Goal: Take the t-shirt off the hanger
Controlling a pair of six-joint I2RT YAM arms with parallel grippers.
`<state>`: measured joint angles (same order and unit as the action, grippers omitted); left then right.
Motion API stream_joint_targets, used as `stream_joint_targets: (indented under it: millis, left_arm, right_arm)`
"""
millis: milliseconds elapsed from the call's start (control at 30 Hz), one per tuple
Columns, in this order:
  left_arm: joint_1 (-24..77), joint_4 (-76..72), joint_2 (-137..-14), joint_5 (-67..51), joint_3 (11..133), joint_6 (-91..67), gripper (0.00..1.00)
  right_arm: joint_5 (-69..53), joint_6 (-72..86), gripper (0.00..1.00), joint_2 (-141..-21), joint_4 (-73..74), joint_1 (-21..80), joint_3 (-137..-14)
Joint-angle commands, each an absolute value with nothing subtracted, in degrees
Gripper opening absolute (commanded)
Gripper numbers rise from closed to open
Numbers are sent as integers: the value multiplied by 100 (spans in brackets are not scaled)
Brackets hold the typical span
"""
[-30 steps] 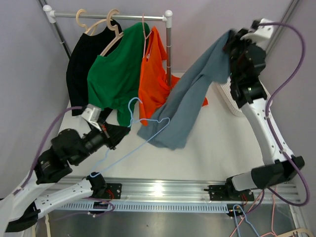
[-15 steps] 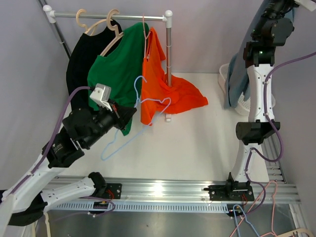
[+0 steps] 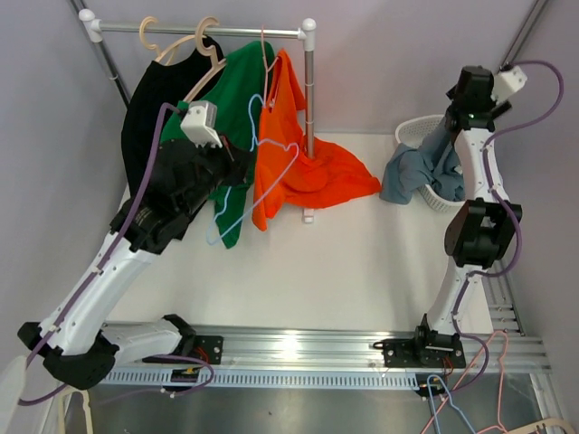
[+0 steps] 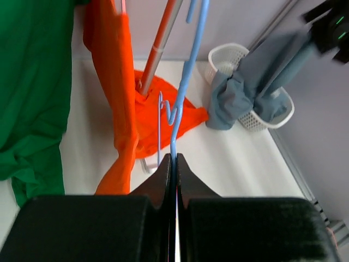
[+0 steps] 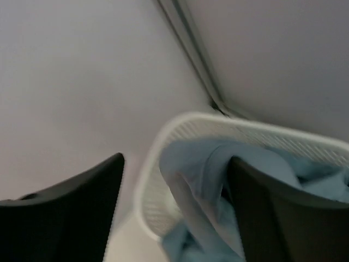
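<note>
Fabric of the blue-grey t-shirt, judged soft, light and limp, is lying heaped over the white basket, best pinched at a bunched fold; right hand is hovering fingers apart, left hand clamping the bare blue hanger.

I can see the left gripper in its own wrist picture. From above, it shows at the end of the left arm. That arm also hides the lower part of the green shirt near the far left corner. In the left wrist picture the hanger runs off the top edge, so its hook is cut off. The right arm there is a smeary blur. The right wrist picture is all fuzzy, and the right gripper is just two dark shapes. The t-shirt sinks into the basket at the far right corner, so much of it is hidden. I can't tell if it touches a finger.
</note>
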<state>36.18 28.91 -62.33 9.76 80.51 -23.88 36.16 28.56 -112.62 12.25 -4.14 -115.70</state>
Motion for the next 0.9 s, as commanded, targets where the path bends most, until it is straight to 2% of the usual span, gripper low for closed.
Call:
stream_joint_targets:
  millis: [0,33,67,100,200,367,500,567,733,867]
  left_arm:
    - [3577,2663,-6433,1283,8840,-2268,1]
    - [3577,2628,-6599,1370,8920,-2172,0]
    - [3577,2593,-6670,1449,9051,-2154,1]
    - [3577,2558,-6749,1511,9183,-2127,1]
    - [3525,2514,-7101,1652,9562,-1978,0]
    - [3165,2725,-8048,1266,10448,-2039,0]
    - [3111,2646,-8796,1126,11029,-1960,1]
    - [3103,2663,-9191,1195,11486,-1986,1]
    - [3129,2479,-9939,1643,12330,-1820,1]
    - [3164,2040,-10370,1617,12831,-1696,0]
  right_arm:
    - [3216,4253,86,-11663,3716,-738,-12242]
    - [3591,4097,96,-11576,3596,-651,-12060]
    - [3743,3791,99,-11131,3247,-572,-11789]
    - [3875,3475,99,-10840,2347,-467,-11490]
    - [4069,2551,99,-9881,1470,-133,-10890]
    - [3884,2101,100,-8695,1521,595,-10548]
    - [3963,1855,99,-7063,715,1317,-8857]
    - [4051,1907,99,-6620,633,1537,-8387]
    - [4008,2057,99,-5557,756,1643,-7429]
    - [4034,1899,100,-5160,800,1652,-7137]
